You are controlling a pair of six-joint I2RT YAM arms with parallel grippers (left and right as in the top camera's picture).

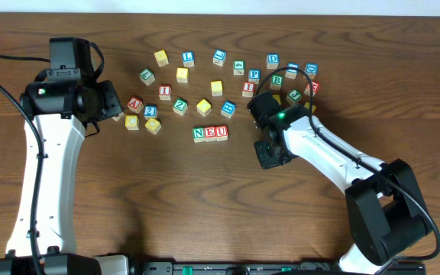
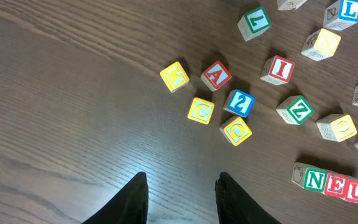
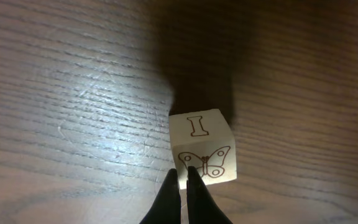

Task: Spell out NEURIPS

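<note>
Three cubes (image 1: 210, 133) in a row, NEU; left jaws apart, empty; right jaws closed at I cube (image 3: 202, 146)

Dark wooden table (image 1: 205, 198), scattered letter cubes (image 1: 182, 75), N-E-U row (image 1: 210, 133) (cubes touching)

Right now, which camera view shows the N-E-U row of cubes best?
The left wrist view: the N-E-U row lies close, all three letters large and sharp. The overhead view shows it whole but small. The right wrist view misses it, showing only a cube with an I and a butterfly.
</note>
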